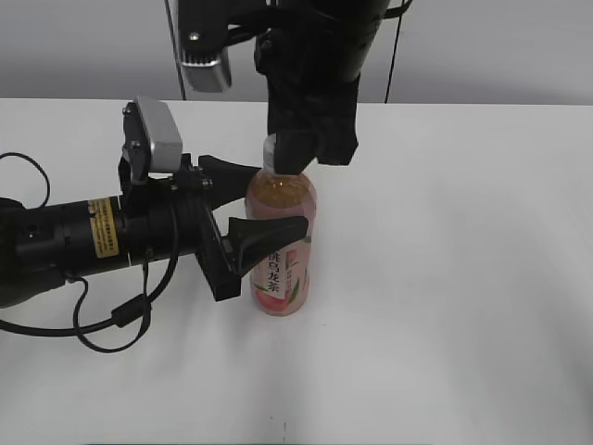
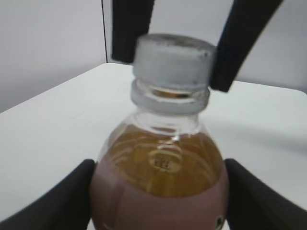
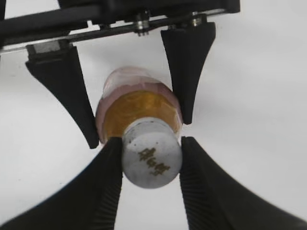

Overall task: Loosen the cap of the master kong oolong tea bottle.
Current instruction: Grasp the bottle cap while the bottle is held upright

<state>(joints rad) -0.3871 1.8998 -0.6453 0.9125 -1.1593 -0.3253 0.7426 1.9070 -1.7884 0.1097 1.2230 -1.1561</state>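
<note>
surface: white and plain (image 1: 445, 278), it fills most of the frame from the lower edge up to the upper part
wall: pale grey (image 1: 83, 46), across the top of the frame behind the surface
wall lines: two thin dark vertical lines (image 1: 393, 56), upper left and upper right of centre
light: even and soft, with only faint shadows on the surface

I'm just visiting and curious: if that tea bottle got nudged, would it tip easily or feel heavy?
The bottle looks nearly full of tea, so probably heavy for its size. Tall and narrow, it might tip if pushed high. Here the left gripper brackets its body, likely steadying it, while the right gripper clamps the cap.
</note>
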